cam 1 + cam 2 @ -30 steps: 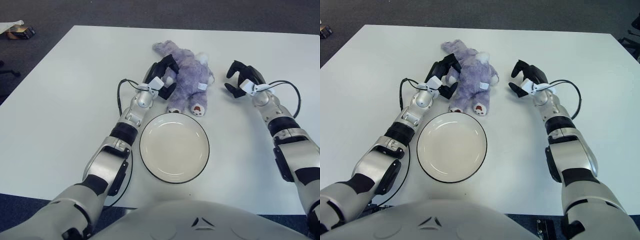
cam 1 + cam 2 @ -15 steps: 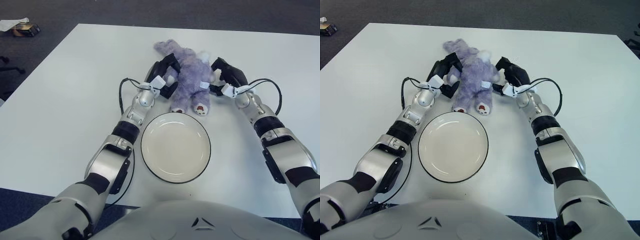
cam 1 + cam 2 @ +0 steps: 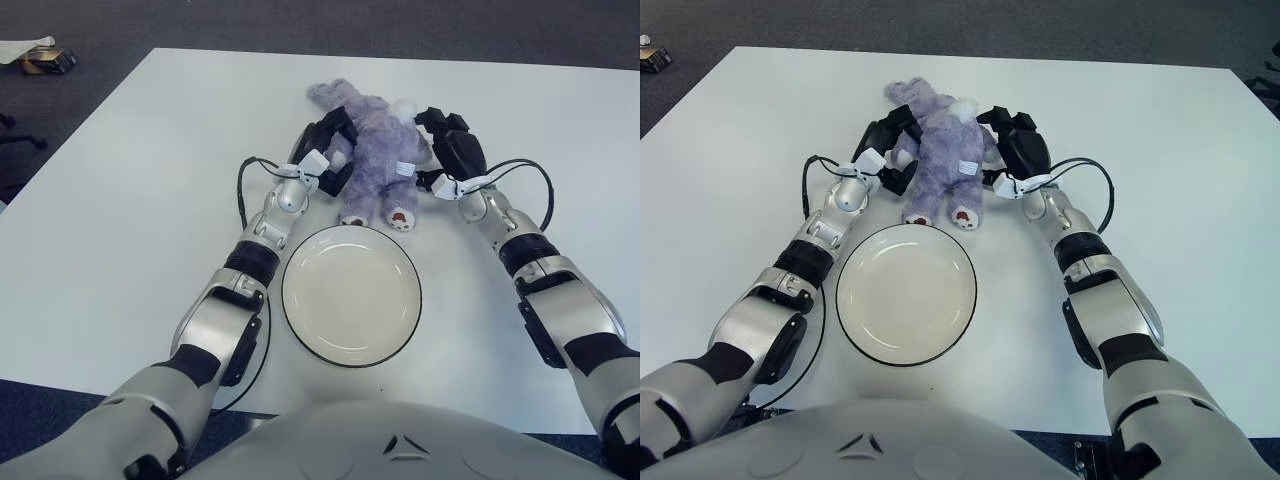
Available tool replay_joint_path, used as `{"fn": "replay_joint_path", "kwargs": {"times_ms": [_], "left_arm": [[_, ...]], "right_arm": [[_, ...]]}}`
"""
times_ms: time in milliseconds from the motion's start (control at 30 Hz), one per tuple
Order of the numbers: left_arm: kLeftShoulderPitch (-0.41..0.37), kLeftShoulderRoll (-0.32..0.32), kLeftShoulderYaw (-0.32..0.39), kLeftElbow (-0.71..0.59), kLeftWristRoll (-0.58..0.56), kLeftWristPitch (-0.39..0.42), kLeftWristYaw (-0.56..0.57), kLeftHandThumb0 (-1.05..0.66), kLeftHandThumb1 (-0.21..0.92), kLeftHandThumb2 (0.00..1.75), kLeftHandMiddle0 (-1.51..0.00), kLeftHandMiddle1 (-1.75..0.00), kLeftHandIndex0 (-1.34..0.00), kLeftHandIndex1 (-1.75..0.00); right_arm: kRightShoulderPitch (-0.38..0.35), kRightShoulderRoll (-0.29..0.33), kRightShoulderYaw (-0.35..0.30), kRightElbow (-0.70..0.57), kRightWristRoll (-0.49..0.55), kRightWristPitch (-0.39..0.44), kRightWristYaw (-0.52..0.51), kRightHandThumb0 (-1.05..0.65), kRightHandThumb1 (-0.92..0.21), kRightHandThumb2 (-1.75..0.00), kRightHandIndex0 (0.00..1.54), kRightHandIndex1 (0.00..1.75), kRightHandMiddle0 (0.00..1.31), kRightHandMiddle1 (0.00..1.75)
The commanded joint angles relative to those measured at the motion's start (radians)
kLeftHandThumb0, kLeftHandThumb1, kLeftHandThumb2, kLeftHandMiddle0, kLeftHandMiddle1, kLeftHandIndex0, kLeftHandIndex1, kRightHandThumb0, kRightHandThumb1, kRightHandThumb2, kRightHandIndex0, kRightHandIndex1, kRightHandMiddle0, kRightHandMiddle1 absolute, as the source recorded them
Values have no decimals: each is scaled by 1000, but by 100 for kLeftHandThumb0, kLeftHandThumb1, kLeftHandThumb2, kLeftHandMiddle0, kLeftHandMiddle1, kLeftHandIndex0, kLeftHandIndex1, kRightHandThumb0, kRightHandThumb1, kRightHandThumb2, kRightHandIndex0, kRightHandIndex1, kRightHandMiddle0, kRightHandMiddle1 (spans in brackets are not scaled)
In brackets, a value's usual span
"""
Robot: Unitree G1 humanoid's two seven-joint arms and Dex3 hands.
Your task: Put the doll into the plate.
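Observation:
A purple plush doll (image 3: 375,150) lies face down on the white table, feet toward me. Just in front of its feet sits an empty white plate (image 3: 350,295) with a dark rim. My left hand (image 3: 330,155) is pressed to the doll's left side, its black fingers curled around the doll's arm. On the opposite side my right hand (image 3: 440,152) opens against the doll's right flank, fingers above and thumb below its arm. The doll lies between both hands and still touches the table.
The white table (image 3: 150,200) stretches wide to both sides. Black cables (image 3: 242,185) loop off both wrists. A small box (image 3: 45,62) lies on the dark floor beyond the table's far left corner.
My right hand swung left from open table space and came up against the doll's right side. The left hand and the doll stayed nearly where they were.

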Motion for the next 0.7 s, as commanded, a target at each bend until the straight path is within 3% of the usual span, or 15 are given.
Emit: {"fn": "replay_joint_path", "kwargs": {"times_ms": [0, 133, 300, 667], "left_arm": [[-17, -3, 4, 14, 6, 11, 7, 0, -6, 174, -87, -175, -68, -175], [-18, -2, 4, 13, 6, 24, 5, 0, -3, 171, -85, -175, -66, -175], [-21, -1, 6, 16, 5, 28, 5, 0, -2, 170, -84, -175, -65, -175], [-31, -3, 7, 39, 10, 28, 16, 0, -5, 174, -86, -175, -68, -175]], "right_arm": [[-15, 13, 16, -26, -34, 8, -57, -80, -49, -74, 0, 14, 0, 26], [4, 12, 26, -69, -70, 38, -106, -93, -61, -57, 0, 4, 0, 7], [22, 4, 32, -105, -95, 64, -142, -100, -67, -47, 0, 0, 0, 1], [8, 2, 68, -86, -216, 77, -442, -104, -76, -32, 0, 0, 0, 0]]}}
